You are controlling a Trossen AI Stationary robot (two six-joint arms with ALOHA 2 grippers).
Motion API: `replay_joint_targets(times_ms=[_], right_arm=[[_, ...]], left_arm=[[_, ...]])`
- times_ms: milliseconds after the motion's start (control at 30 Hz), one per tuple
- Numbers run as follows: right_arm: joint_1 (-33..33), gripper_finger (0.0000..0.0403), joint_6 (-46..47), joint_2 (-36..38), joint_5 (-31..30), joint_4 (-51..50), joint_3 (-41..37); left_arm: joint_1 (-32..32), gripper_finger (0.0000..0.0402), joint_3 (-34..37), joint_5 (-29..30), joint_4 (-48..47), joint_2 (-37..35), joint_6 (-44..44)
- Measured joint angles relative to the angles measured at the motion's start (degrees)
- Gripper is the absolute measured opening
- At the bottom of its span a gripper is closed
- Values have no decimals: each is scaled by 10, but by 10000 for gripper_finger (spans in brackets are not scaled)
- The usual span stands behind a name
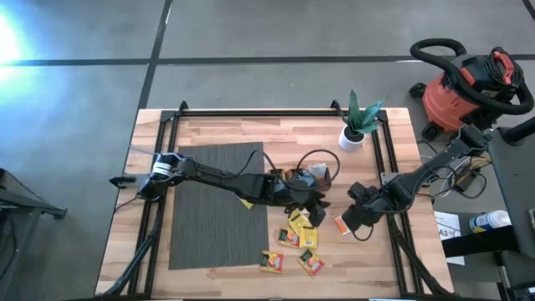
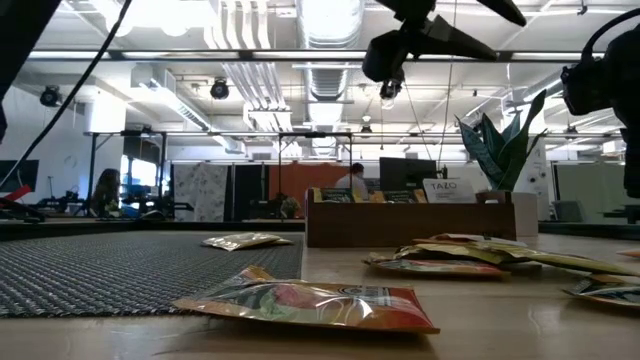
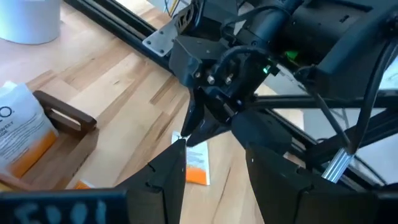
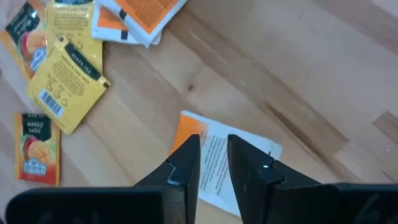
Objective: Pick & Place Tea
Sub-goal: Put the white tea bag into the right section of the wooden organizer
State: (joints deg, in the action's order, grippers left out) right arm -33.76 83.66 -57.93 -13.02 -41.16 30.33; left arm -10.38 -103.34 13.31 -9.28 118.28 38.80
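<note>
Tea sachets lie scattered on the wooden counter (image 1: 217, 134), and the right hand (image 4: 213, 163) hangs just above one of them, a white-and-orange sachet (image 4: 242, 155) lying flat on the wood; its two dark fingers stand narrowly apart over the sachet's middle, and whether they touch it cannot be told. In the high view this sachet (image 1: 342, 224) sits at about four o'clock from the counter's centre, with the right hand (image 1: 354, 219) beside it. At about nine o'clock from that hand, the left hand (image 3: 214, 165) hovers with fingers partly open, holding nothing, above the brown wooden tray (image 3: 62, 115). Between the two hands, toward six o'clock, more sachets lie loose: a yellow sachet (image 4: 65, 84), an orange mango sachet (image 4: 37, 149) and a pile of white-and-orange ones (image 4: 134, 15). A dark woven mat (image 1: 213, 205) covers the counter's nine o'clock half. A potted plant (image 1: 358, 124) stands at about one o'clock.
</note>
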Motion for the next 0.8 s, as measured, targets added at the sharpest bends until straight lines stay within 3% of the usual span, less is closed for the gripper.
replay_joint_targets(times_ms=[300,533,800], right_arm=[[0,79,19,0,-15,0,-2],[-8,79,95,0,55,-5,2],[-59,79,178,-4,57,-40,3]], left_arm=[[10,161,14,-8,-17,-1,6],[8,161,14,-25,-10,5,-20],[13,161,6,-114,101,70,-21]])
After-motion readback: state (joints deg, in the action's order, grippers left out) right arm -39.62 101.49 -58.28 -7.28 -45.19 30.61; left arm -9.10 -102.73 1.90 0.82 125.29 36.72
